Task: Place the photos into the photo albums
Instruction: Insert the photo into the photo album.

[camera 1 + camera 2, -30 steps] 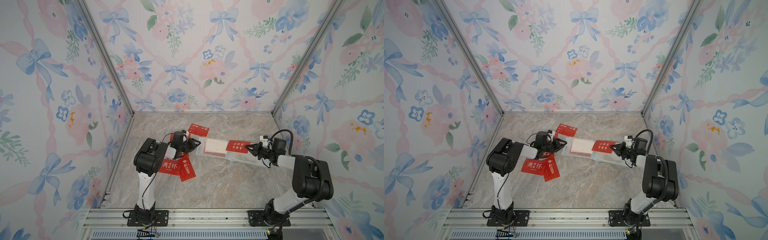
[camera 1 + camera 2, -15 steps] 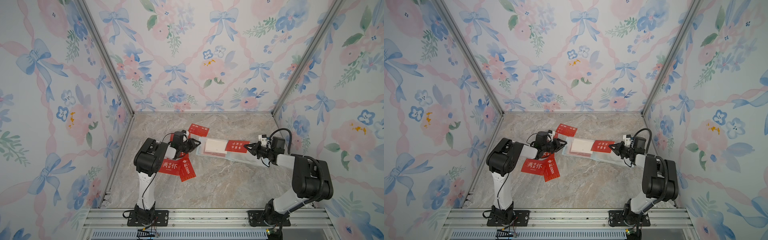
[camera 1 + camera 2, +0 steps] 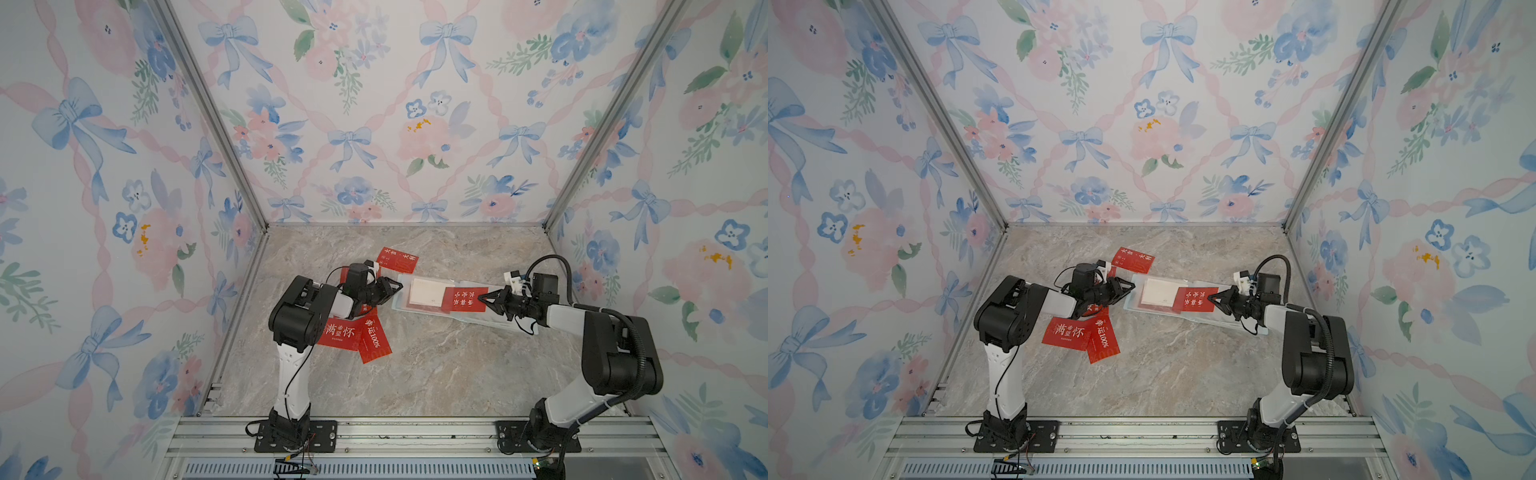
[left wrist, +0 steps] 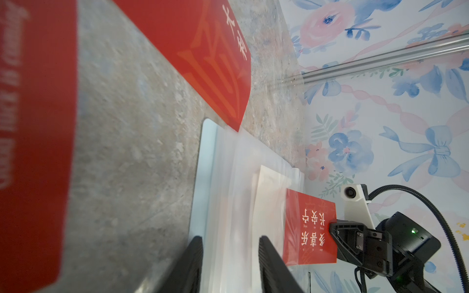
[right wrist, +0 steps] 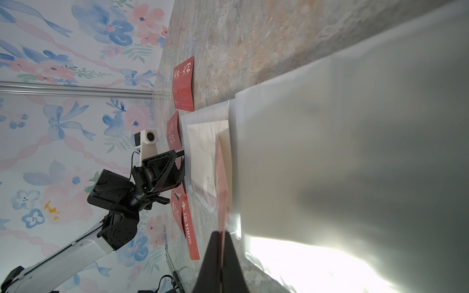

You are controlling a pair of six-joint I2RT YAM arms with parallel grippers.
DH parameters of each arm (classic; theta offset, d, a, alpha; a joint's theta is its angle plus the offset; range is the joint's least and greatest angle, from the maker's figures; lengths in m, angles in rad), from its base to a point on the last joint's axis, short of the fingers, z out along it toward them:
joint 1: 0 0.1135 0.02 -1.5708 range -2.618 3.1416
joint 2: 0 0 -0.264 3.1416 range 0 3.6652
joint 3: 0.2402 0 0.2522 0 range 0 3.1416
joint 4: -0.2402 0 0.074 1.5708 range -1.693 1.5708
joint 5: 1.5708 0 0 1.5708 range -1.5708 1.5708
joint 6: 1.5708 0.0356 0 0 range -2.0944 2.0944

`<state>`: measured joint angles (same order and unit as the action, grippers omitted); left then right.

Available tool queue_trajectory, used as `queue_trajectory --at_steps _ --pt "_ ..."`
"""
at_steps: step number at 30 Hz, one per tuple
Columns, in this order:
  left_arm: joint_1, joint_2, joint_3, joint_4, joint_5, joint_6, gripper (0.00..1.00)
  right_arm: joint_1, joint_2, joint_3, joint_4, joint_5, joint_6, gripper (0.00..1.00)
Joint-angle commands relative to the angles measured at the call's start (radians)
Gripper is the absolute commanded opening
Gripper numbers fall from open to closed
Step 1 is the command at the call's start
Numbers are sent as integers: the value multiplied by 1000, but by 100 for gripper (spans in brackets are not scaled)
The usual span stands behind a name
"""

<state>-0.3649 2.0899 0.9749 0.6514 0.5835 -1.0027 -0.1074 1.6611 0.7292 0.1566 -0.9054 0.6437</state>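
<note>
The right gripper (image 3: 482, 297), clamped tight, holds a red photo (image 3: 463, 299) by its edge over the open photo album (image 3: 473, 320); the left gripper (image 3: 397, 286), jaws part open, seems to straddle the album's near edge.

Red card (image 3: 464, 299) looks smooth matt paper; album sleeves (image 4: 228, 177) shine, clear glossy plastic; tabletop (image 3: 436, 365) smooth marbled stone.

Both arms are reaching out low with elbows bent, claws pointing at each other. The left gripper (image 3: 395, 286) has its jaws partly spread, nothing clamped. The right gripper (image 3: 483, 297) is pinched tight on a red photo (image 3: 462, 299) sticking out past its tips.
</note>
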Motion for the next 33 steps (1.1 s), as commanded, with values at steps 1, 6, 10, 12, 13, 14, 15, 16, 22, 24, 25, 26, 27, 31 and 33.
queue_trajectory --at_steps 1,6,10,12,13,14,15,16,22,24,25,26,27,31,33 --pt "-8 30 10 -23 -2 21 40 25 51 22 -6 4 -3 0" --pt "-9 24 3 -23 -1 21 40 80 110 60 29 51 22 0" --pt "-9 16 0 -22 -1 19 40 139 164 111 45 87 36 0" --pt "-10 11 0 -21 -2 20 40 169 183 130 57 103 47 0" --pt "-9 10 0 -22 -4 18 40 187 192 144 50 135 46 0" --pt "-11 8 1 -21 -3 18 40 203 197 161 25 158 34 0" --pt "-12 7 0 -22 -4 18 40 222 200 183 -16 188 9 0" --pt "-12 6 -1 -21 -3 17 40 242 202 204 -59 228 -11 1" --pt "-17 -2 -7 -22 0 16 40 303 216 269 -165 318 -75 5" --pt "-18 -5 -10 -22 -1 16 40 307 220 275 -169 322 -69 7" --pt "-20 -8 -10 -22 -2 16 40 311 221 279 -175 325 -72 10" --pt "-21 -8 -12 -22 -1 16 40 315 220 284 -188 334 -76 13" --pt "-21 -9 -12 -21 1 16 40 319 216 288 -202 342 -82 16" --pt "-21 -18 -18 -22 2 18 40 324 164 303 -286 386 -118 24" --pt "-21 -23 -22 -22 1 19 40 327 123 316 -352 428 -151 26"
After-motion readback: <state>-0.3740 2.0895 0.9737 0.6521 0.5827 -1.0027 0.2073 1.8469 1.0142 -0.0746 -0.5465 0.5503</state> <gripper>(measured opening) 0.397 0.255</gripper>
